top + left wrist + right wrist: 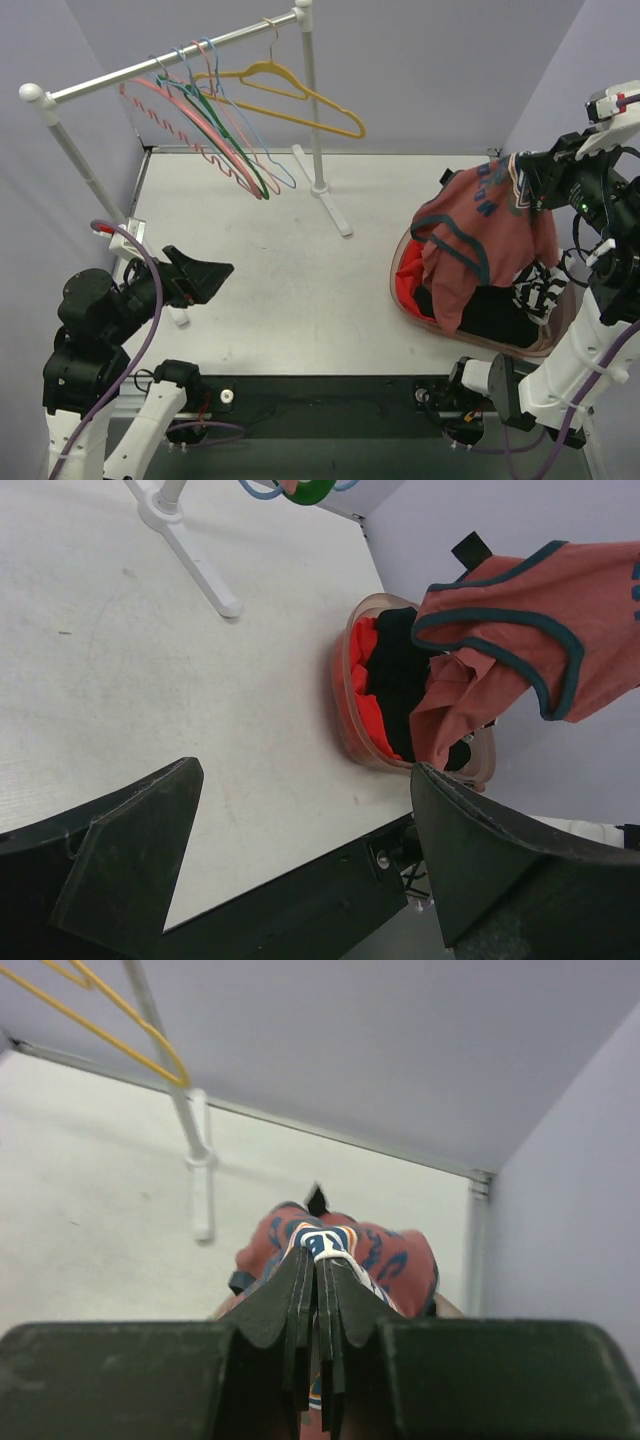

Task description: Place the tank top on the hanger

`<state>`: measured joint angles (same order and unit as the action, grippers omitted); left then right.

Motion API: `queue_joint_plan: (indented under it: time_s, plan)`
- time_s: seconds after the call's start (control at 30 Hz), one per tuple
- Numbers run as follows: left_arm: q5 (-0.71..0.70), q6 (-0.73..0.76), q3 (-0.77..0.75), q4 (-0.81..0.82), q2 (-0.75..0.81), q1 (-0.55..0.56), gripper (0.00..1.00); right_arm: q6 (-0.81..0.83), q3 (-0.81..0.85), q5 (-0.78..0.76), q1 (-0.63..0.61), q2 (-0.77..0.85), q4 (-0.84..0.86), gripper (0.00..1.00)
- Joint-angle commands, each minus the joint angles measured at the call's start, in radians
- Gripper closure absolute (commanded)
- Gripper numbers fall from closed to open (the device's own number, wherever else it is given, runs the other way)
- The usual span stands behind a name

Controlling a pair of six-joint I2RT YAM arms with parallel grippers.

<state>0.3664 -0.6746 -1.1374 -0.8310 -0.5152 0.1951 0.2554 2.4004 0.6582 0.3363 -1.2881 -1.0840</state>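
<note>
**A:** Overhead first. What have you got?

**B:** I've got the right gripper [522, 182] raised at the far right, pinched on the top [480, 225] near its neck. The top hangs from it, and its lower part drapes into the basket [398, 285], over a red garment [408, 272] and a striped one [535, 290].

**A:** And the hanger?

**B:** The hanger [290, 95] is hooked on the rail [170, 62] at the far side, rightmost of the bunch and well apart from the top. My left gripper [205, 272] hovers over the left side of the table [300, 250], holding nothing.

**A:** Left wrist?

**B:** The fingers [130, 850] are spread wide, with only bare table between them. Beyond them I see the basket at the table's edge. The top hangs above it, dark trim looping round an armhole.

**A:** Right wrist?

**B:** The jaws are pressed together on a fold of the top, with the striped neck trim right at the tips. One end of the hanger shows at upper left, beside the rack's post [165, 1080].
</note>
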Motion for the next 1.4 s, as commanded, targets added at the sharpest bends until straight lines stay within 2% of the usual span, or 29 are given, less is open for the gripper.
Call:
queue_joint_plan:
  time_s: [0.0,0.07,0.17,0.23,0.33,0.37,0.53,0.6,0.77,0.93,1.0,1.13,1.17,1.23,1.27,1.37]
  plan:
    - [0.058,0.015,0.007,0.082,0.000,-0.002,0.03,-0.280,-0.075,0.181,-0.066,0.001,0.223,1.00]
    - [0.062,0.007,0.028,0.096,0.000,-0.002,0.03,-0.288,-0.154,0.109,-0.257,0.013,0.222,1.00]
    - [0.062,0.006,0.047,0.109,0.001,-0.003,0.03,-0.295,-0.269,0.076,-0.460,0.021,0.252,1.00]
    - [0.054,0.016,0.048,0.099,0.000,-0.003,0.03,-0.289,-0.270,0.069,-0.517,-0.005,0.253,1.00]
    - [0.036,0.024,0.057,0.081,0.004,-0.003,0.03,-0.228,-0.173,-0.005,-0.693,-0.086,0.234,1.00]
    - [0.029,0.024,0.064,0.081,0.010,-0.003,0.03,-0.216,-0.128,-0.031,-0.798,-0.141,0.231,1.00]
    - [-0.009,0.024,0.070,0.069,0.021,-0.003,0.03,-0.176,0.124,-0.225,-1.045,-0.322,0.245,1.00]
    - [-0.024,0.038,0.058,0.037,0.014,-0.002,0.03,-0.195,0.138,-0.274,-1.100,-0.376,0.269,1.00]
    - [-0.060,0.087,0.033,-0.017,0.007,-0.003,0.03,-0.249,0.041,-0.393,-1.100,-0.418,0.271,1.00]
    - [-0.069,0.073,0.077,-0.014,0.018,-0.002,0.03,-0.284,-0.130,-0.391,-1.045,-0.395,0.268,1.00]
    - [-0.067,0.066,0.099,-0.019,0.020,-0.003,0.04,-0.289,-0.236,-0.388,-1.039,-0.381,0.266,0.97]
    - [-0.067,0.066,0.134,-0.046,0.026,-0.003,0.06,-0.291,-0.383,-0.400,-1.027,-0.378,0.268,0.78]
    - [-0.069,0.064,0.152,-0.052,0.024,-0.003,0.06,-0.295,-0.400,-0.410,-1.017,-0.382,0.269,0.60]
    - [-0.060,0.060,0.175,-0.069,0.011,-0.005,0.10,-0.315,-0.432,-0.440,-0.996,-0.399,0.272,0.46]
    - [-0.046,0.052,0.192,-0.066,0.001,-0.003,0.13,-0.317,-0.438,-0.440,-0.969,-0.405,0.272,0.35]
    - [0.051,-0.023,0.287,-0.008,-0.058,0.000,0.17,-0.312,-0.460,-0.408,-0.912,-0.412,0.271,0.31]
